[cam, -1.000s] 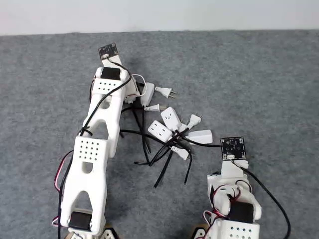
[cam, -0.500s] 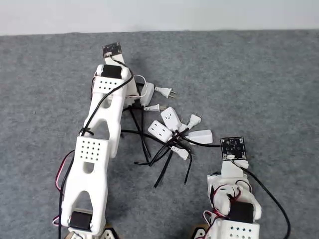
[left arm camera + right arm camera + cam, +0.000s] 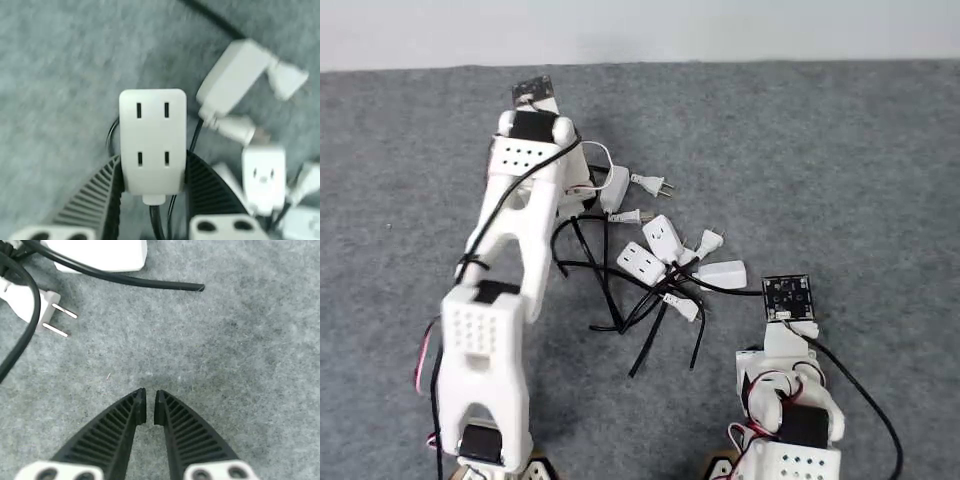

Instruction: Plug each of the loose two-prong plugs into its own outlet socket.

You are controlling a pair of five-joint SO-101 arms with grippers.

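White outlet block clamped in left end effector; right end effector clenched, empty. Risk: black cords snag, twisting block.

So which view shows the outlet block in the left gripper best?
The left wrist view: the outlet block faces the camera, slot pairs plain, clamped in the left gripper. In the high view the left arm lies over it. The right wrist view looks at a loose plug and black cable instead.

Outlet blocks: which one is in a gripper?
The four-slot block held in the left gripper; the other blocks lie loose on the carpet among black cords.
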